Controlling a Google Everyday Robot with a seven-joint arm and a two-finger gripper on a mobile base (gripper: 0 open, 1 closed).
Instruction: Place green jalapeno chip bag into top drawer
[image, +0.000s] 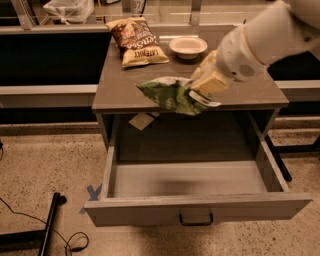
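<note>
The green jalapeno chip bag (171, 95) hangs crumpled in the air over the front edge of the tabletop, above the back of the open drawer. My gripper (206, 86) is shut on the bag's right end, with the white arm reaching in from the upper right. The top drawer (200, 209) is pulled fully out below; its grey inside holds nothing and its dark handle (195, 219) sits at the centre of the front.
A brown-and-yellow chip bag (135, 41) and a small white bowl (187, 46) lie at the back of the tabletop (250, 85). A paper tag (141, 120) hangs under the table edge. A dark pole (49, 227) and cable lie on the floor at left.
</note>
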